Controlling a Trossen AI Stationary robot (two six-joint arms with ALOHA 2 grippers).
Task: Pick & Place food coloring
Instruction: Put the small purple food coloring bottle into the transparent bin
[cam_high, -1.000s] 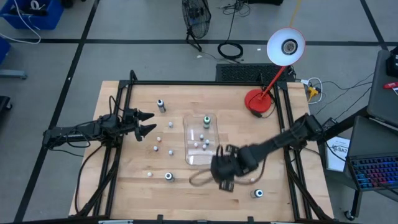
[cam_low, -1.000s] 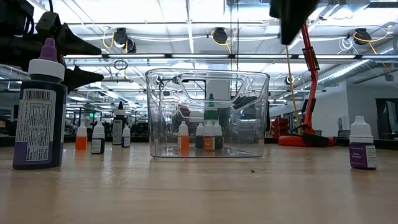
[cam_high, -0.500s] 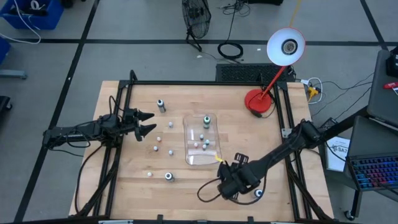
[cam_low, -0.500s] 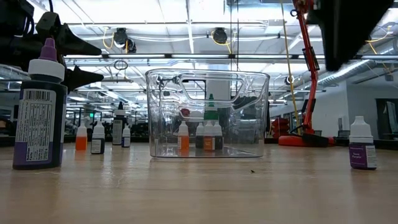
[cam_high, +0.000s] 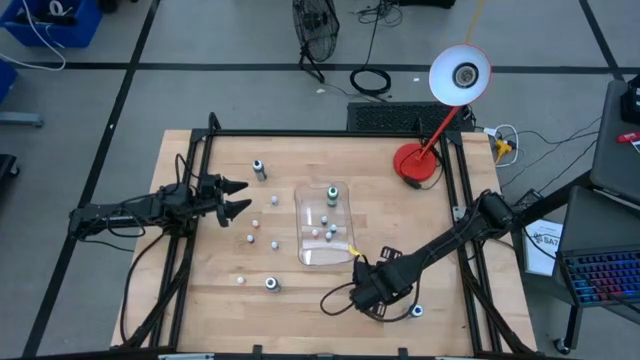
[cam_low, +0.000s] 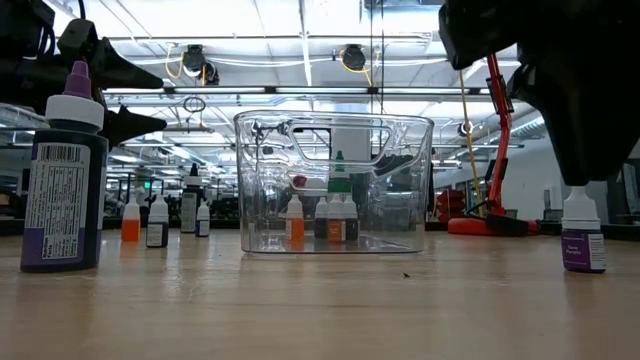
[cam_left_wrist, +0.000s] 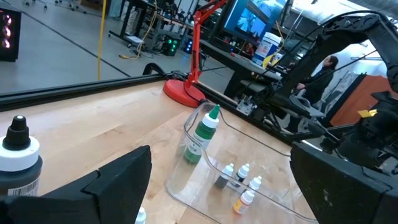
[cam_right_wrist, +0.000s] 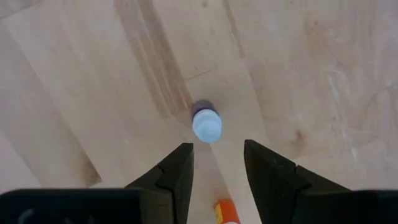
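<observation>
The food coloring is a set of tiny bottles. Some stand in the clear tray (cam_high: 325, 228) (cam_low: 335, 180), with a green-capped one (cam_left_wrist: 202, 134) at its far end. Others (cam_high: 251, 238) stand loose on the table left of the tray. One white-capped bottle (cam_high: 415, 311) (cam_low: 583, 232) (cam_right_wrist: 206, 123) stands close to an orange one, toward the table's near right corner. My right gripper (cam_high: 374, 298) (cam_right_wrist: 217, 157) points down just above and beside this bottle, open, its fingers clear of it. My left gripper (cam_high: 240, 198) waits open at the table's left side, pointing level.
A red desk lamp (cam_high: 415, 165) stands at the far right corner. A dark purple-capped bottle (cam_low: 62, 180) (cam_high: 272, 284) stands near the front left. A black-capped bottle (cam_left_wrist: 18, 155) stands at the far left. A cable loop (cam_high: 335, 300) hangs beside my right gripper.
My right gripper has moved from beside the tray toward the table's near right corner and has come down, turning a little, until it stands over the white-capped bottle close to the orange one. Its finger gap is unchanged. No bottle has moved.
</observation>
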